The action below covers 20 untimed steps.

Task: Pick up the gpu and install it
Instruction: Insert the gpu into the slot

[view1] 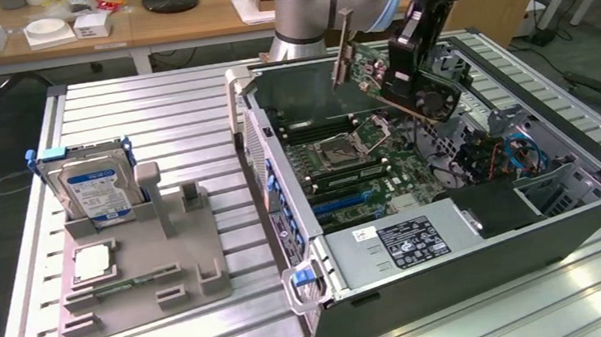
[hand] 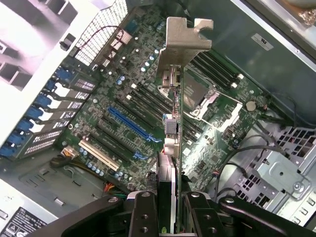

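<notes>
Gpu (view1: pixel 397 85) held aloft and tilted over open computer case (view1: pixel 507 256), at one o'clock in exterior view. Hand (hand: pixel 171 202) clamped on card's edge, silver bracket (hand: pixel 185 34) at far end. Likely light, stiff, fragile: best gripped by board edges, clear of fan (view1: pixel 439 99).

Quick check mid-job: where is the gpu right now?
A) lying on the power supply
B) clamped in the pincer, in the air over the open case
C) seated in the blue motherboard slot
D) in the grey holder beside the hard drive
B: the pincer grips the gpu, which hangs above the motherboard, clear of the slots.
</notes>
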Available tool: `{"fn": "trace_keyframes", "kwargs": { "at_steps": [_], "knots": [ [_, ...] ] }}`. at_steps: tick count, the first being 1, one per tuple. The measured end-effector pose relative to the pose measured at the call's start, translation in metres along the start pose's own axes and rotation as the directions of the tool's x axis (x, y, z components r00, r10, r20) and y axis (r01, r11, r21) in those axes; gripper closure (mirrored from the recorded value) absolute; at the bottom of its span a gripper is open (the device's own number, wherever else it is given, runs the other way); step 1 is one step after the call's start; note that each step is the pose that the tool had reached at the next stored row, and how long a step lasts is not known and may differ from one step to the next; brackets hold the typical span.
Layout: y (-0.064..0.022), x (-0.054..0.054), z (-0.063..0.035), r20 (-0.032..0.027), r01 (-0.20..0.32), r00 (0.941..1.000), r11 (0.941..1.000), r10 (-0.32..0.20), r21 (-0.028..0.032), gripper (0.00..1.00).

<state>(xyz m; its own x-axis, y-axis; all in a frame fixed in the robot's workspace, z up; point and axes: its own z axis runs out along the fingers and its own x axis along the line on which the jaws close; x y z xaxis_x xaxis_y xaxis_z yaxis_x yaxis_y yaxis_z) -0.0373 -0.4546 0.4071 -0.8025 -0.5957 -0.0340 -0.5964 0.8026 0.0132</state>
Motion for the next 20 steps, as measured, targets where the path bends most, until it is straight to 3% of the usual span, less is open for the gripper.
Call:
{"fn": "trace_keyframes", "kwargs": {
  "at_steps": [10,20],
  "knots": [
    [0.0000,0.0000,0.0001,-0.0006,0.091,0.9959,0.9959,-0.091,-0.0037,0.73],
    [0.0000,0.0000,0.0001,-0.0004,0.197,0.9805,0.9804,-0.197,-0.0085,0.73]
  ]
}}
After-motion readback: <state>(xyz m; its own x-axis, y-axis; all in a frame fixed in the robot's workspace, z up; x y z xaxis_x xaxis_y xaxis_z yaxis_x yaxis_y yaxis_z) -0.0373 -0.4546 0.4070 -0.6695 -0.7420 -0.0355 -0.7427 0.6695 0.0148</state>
